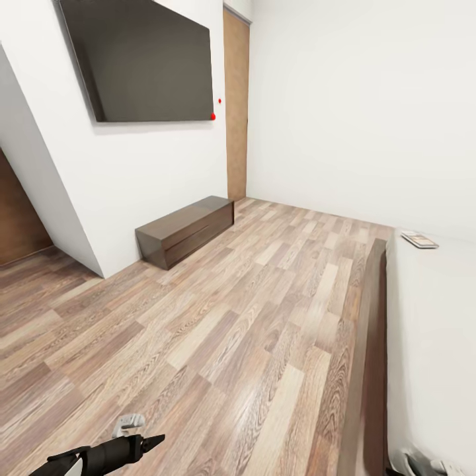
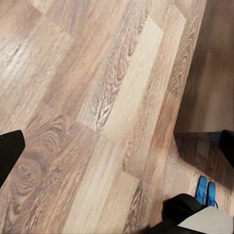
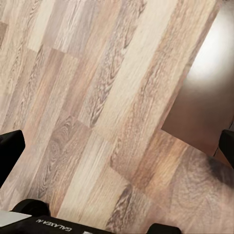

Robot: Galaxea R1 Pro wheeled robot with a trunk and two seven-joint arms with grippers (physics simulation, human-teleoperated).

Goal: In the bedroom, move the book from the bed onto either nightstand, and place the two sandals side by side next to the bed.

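Note:
The bed (image 1: 430,311), with a dark wooden frame and a pale mattress, runs along the right of the head view. The book (image 1: 419,240) lies flat on the mattress's far corner. In the left wrist view, two bright blue sandals (image 2: 206,191) lie side by side on the floor, close to the dark bed frame (image 2: 214,97). My left gripper (image 2: 117,146) hangs open over bare floor planks with nothing between its fingers (image 2: 9,151). My right gripper (image 3: 117,146) is open too, above the floor beside the bed frame (image 3: 202,112). The nightstand is out of view.
A long low dark wooden bench (image 1: 187,229) stands against the left wall under a big dark wall screen (image 1: 145,59). A wooden door (image 1: 236,106) is in the far corner. My left arm (image 1: 99,456) shows at the bottom left. Wood-plank floor (image 1: 251,317) stretches between bench and bed.

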